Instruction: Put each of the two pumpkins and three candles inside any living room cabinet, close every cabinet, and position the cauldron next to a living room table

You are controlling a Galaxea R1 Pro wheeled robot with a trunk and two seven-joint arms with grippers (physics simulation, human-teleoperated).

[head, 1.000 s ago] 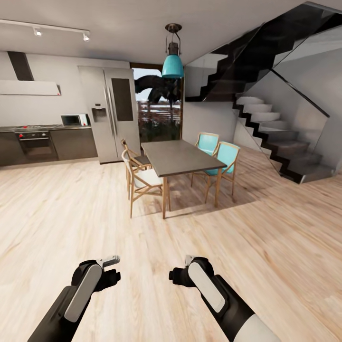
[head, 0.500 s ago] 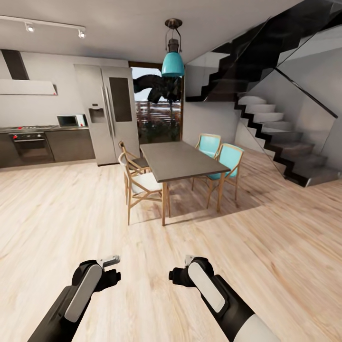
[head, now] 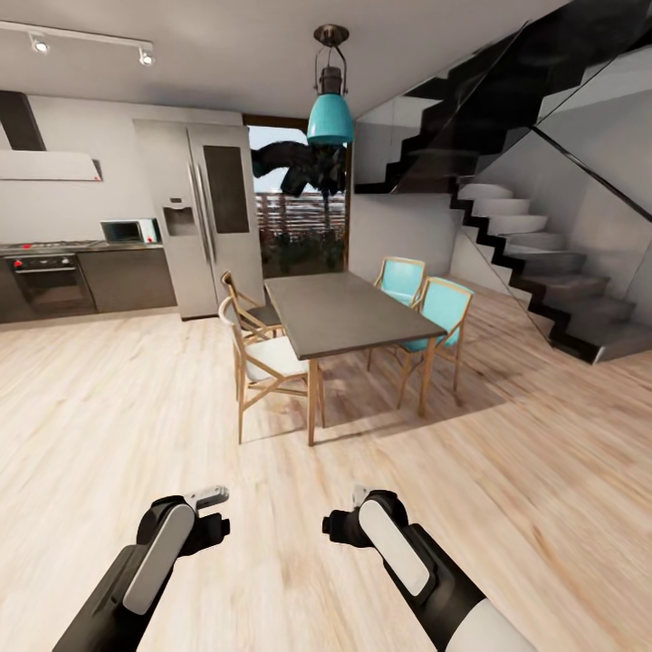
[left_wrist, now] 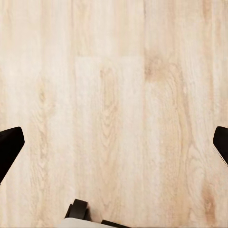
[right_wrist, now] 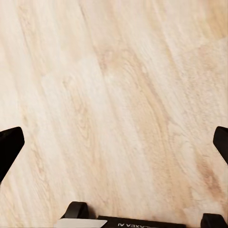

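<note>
Transit: my view has closed on the dining table (head: 349,312) and swung slightly right since a second ago.
Left gripper (left_wrist: 114,142) and right gripper (right_wrist: 114,142) gape empty over plank floor (head: 543,471); no cabinet here. Risk: driving on clips the wooden chair (head: 263,362).

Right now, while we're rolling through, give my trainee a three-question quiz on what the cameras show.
1. True or false: the left gripper and right gripper both hold nothing.
2. How many chairs with turquoise backs stand at the dining table?
3. What hangs above the table: A) a teal pendant lamp, B) a ceiling fan, C) a chandelier with candles?

Key: 1. True; both wrist views show fingers spread over bare wood floor. 2. Two, one turquoise chair nearer the camera and one behind it, on the side towards the stairs. 3. A.
</note>
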